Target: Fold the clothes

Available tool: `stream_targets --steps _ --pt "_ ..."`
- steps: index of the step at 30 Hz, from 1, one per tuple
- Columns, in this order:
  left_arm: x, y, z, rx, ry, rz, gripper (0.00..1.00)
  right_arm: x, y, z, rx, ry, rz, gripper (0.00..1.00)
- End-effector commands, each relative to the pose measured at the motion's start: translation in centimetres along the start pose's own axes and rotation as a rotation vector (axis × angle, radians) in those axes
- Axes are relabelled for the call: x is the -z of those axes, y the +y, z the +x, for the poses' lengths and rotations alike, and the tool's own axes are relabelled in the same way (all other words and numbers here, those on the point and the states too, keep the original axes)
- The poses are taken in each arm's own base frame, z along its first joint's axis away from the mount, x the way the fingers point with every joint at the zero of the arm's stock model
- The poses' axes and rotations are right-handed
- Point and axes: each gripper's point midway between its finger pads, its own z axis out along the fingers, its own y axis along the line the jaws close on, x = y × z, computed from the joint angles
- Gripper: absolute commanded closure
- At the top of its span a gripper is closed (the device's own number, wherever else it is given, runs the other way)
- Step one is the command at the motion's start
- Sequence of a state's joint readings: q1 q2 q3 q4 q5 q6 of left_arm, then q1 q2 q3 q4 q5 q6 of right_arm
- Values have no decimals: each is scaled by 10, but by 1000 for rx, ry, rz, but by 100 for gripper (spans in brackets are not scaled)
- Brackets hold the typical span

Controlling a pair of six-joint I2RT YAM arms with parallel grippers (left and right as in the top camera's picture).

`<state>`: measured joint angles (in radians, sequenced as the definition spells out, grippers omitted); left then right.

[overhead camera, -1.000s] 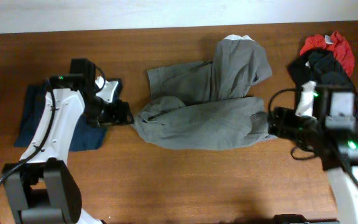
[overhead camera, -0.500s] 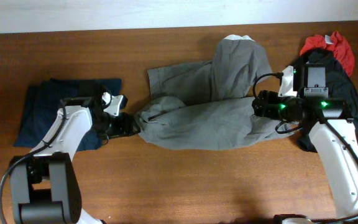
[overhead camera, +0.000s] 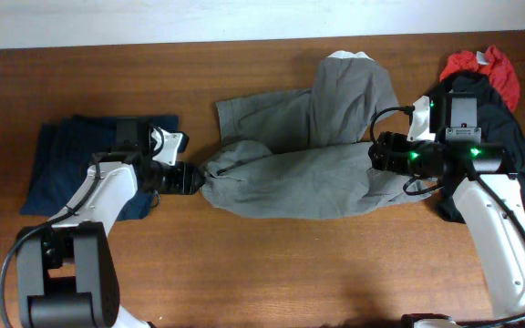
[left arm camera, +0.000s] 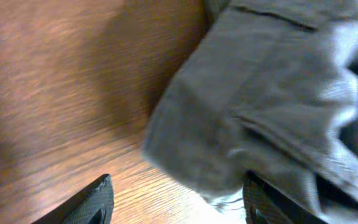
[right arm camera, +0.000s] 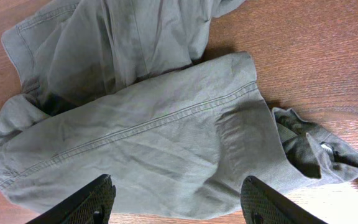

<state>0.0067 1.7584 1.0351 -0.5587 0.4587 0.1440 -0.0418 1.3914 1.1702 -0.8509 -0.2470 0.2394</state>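
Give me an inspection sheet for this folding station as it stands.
Surface: wooden table, no spills seen.
Job's things: grey shorts mid-table, rumpled, one leg angled toward the far edge, not yet neatly folded.
Clutter: dark navy garment at the left; black and red garments heaped at the far right.
Grippers: left tool open at the shorts' left end, with the fabric edge between its fingers; right tool open over the shorts' right end.
Cables: black cable looped beside the right arm's wrist.
Surroundings: pale wall along the far edge.
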Motion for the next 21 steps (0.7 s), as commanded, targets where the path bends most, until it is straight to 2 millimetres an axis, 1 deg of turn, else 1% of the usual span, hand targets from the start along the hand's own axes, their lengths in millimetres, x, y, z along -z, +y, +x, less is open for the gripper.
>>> stream_targets --steps 1,5,6,7,9,11,12,13,14,18,20,21 --pt "-3 -21 3 -124 -11 101 37 2 1 -3 -5 -10 -11 30" --pt "-12 -35 7 -184 11 125 48 2 1 -3 -4 -10 -10 30" --pt "-15 -38 8 -194 19 130 52 2 0 -3 -5 -10 -8 30" --pt "-18 -41 10 -202 26 135 59 2 0 -3 -4 -11 -5 30" --pt "-23 -47 12 -214 40 143 70 2 -1 -4 -4 -13 3 30" --pt "-25 -51 14 -222 49 148 74 2 -6 -5 -5 -19 28 30" --pt "-25 -52 14 -224 51 149 81 2 -8 -5 -5 -22 39 29" --pt "-26 -52 14 -225 51 150 91 2 -10 -6 -5 -26 55 29" --pt "-25 -52 14 -220 51 150 100 3 -13 -7 -5 -30 68 29" --pt "-13 -53 12 -149 63 146 100 0 -12 -15 30 -57 67 29" --pt "0 -55 12 -131 77 146 100 -7 -13 -21 54 -67 66 30" --pt "8 -55 11 -121 80 141 100 -11 -13 -22 53 -65 66 33"
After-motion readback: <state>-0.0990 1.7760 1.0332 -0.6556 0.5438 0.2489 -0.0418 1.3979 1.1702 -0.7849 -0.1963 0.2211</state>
